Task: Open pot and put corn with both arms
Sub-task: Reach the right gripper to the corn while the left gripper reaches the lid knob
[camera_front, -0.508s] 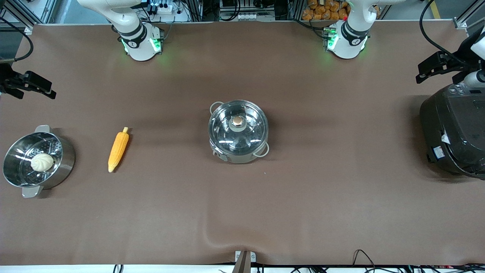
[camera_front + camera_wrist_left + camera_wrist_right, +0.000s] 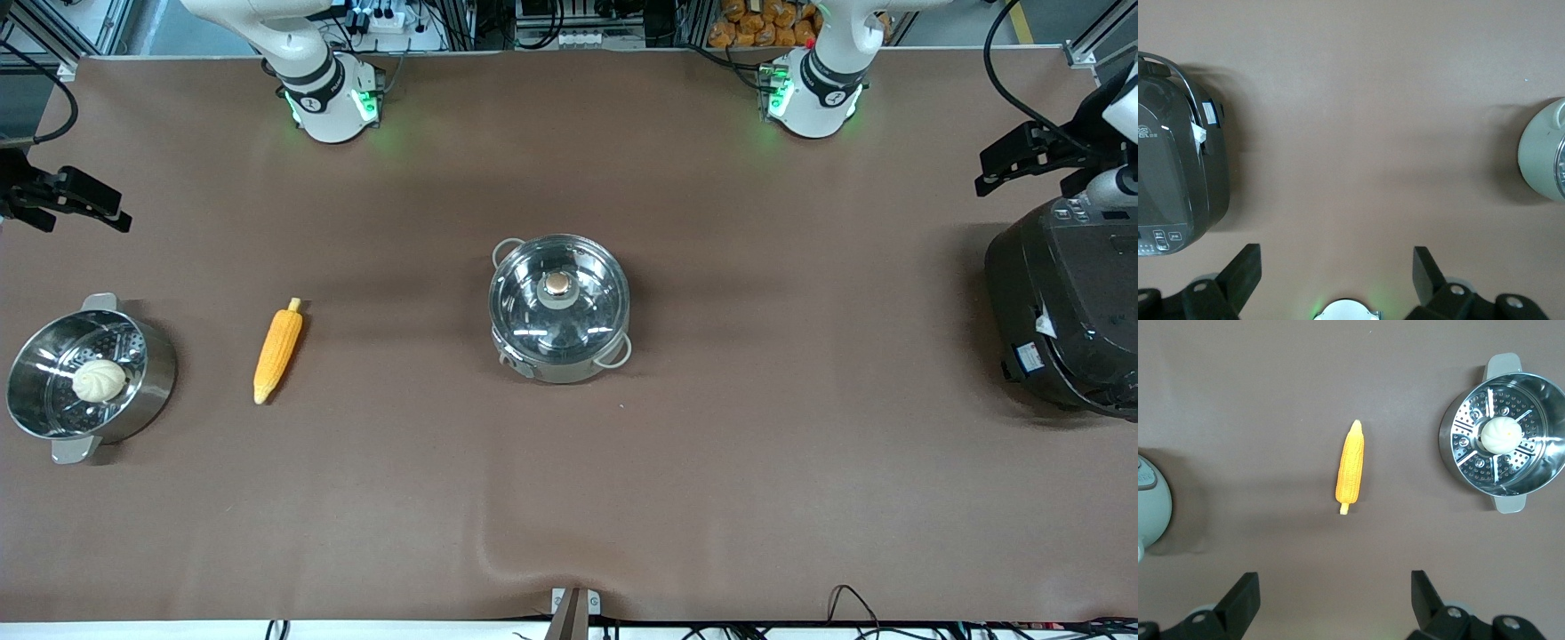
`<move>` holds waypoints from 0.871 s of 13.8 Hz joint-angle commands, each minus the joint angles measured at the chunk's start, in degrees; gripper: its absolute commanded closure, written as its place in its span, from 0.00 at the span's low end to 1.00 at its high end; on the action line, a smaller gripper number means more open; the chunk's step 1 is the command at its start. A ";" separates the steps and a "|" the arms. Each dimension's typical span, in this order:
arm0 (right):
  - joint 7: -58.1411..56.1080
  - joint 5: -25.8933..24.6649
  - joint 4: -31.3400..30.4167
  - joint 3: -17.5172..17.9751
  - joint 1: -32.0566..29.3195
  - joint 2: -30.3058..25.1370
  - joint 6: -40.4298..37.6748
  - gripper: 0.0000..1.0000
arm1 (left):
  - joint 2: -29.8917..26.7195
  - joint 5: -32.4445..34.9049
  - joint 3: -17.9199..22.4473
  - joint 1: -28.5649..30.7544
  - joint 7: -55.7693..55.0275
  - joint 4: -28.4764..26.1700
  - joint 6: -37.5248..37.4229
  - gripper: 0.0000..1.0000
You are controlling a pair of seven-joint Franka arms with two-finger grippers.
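So far nothing is done: the glass lid (image 2: 558, 289) covers the pot (image 2: 560, 308), the corn (image 2: 277, 351) lies on the desk (image 2: 711, 480), and the left gripper (image 2: 1337, 275) and right gripper (image 2: 1335, 593) hang high above the desk's two ends, fingers apart.

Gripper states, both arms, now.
Left gripper: open, holding nothing, up over bare table between the black cooker and the pot.
Right gripper: open, holding nothing, up near the corn.

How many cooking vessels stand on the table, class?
3. The lidded pot stands mid-table. The steel steamer pot holding a bun is at the right arm's end, beside the corn. The black cooker is at the left arm's end.
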 commanded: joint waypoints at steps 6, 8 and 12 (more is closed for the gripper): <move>0.51 0.35 -4.44 0.42 1.01 1.19 5.61 0.00 | 8.42 -0.10 -15.71 -2.22 -22.59 2.28 7.28 0.00; 0.51 0.35 -11.54 0.42 1.45 1.19 13.94 0.00 | 14.91 0.07 -19.86 -5.72 -37.45 6.04 11.60 0.00; 0.43 0.35 -30.09 0.34 1.63 4.68 37.23 0.00 | 28.27 0.60 -17.16 -20.73 -61.29 14.14 19.94 0.00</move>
